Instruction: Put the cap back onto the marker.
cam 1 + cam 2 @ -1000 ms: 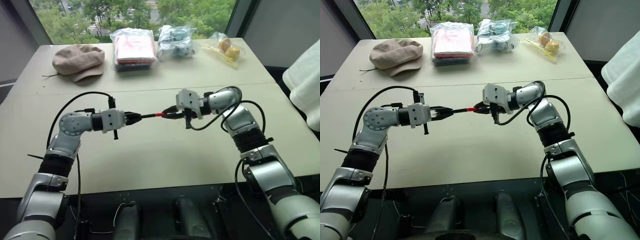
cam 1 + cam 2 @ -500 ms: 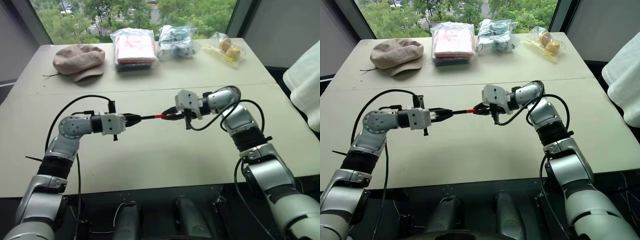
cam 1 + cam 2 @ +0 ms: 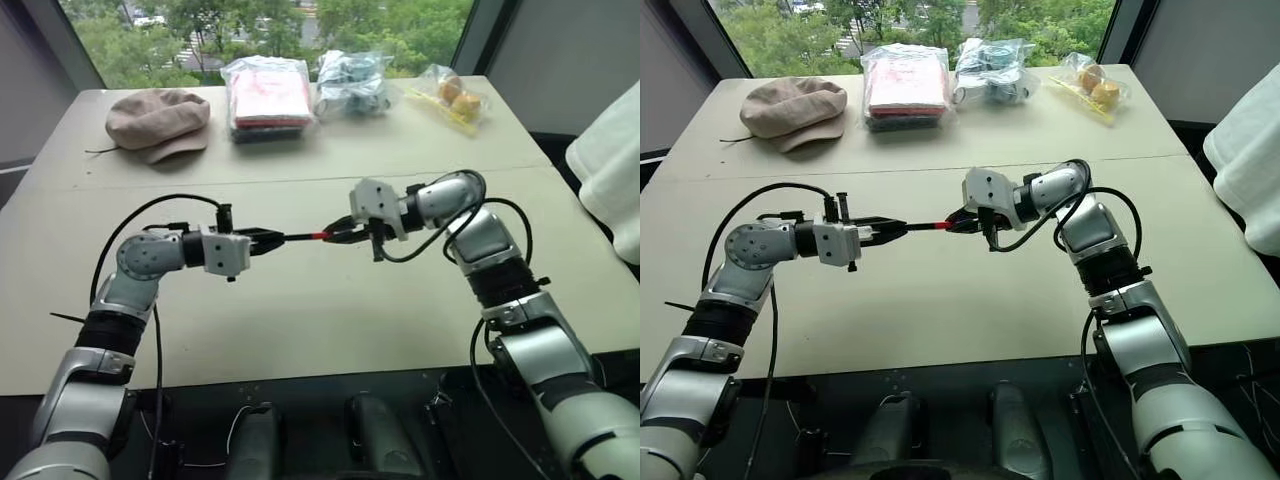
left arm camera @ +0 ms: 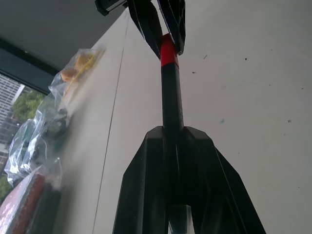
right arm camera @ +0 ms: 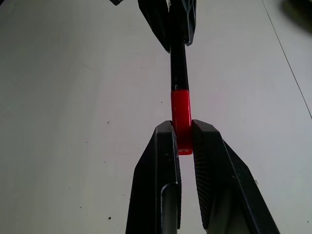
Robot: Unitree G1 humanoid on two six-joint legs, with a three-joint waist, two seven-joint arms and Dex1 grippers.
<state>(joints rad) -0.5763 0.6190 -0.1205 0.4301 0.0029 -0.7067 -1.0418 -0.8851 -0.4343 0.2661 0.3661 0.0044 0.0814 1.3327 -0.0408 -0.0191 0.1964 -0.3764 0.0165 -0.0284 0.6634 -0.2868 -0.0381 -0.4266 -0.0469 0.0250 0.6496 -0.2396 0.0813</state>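
The marker (image 3: 298, 237) is a thin black stick held level above the table, between my two grippers. My left gripper (image 4: 174, 132) is shut on its rear end. The small red cap (image 5: 181, 109) sits in line with the marker's other end and touches it. My right gripper (image 5: 183, 127) is shut on the cap. In the head views the left gripper (image 3: 898, 229) and the right gripper (image 3: 956, 222) face each other tip to tip, with the cap (image 3: 940, 226) between them. How far the cap is pushed on, I cannot tell.
Along the table's far edge lie a beige hat (image 3: 157, 118), a clear bag of red items (image 3: 266, 98), a bag of dark items (image 3: 350, 80) and a bag of yellow snacks (image 3: 450, 95). A white cloth (image 3: 610, 170) hangs at the right edge.
My left wrist has turned a little, so its housing sits differently and the marker lies slightly lower. Both grippers keep their grips, and the right hand has hardly moved.
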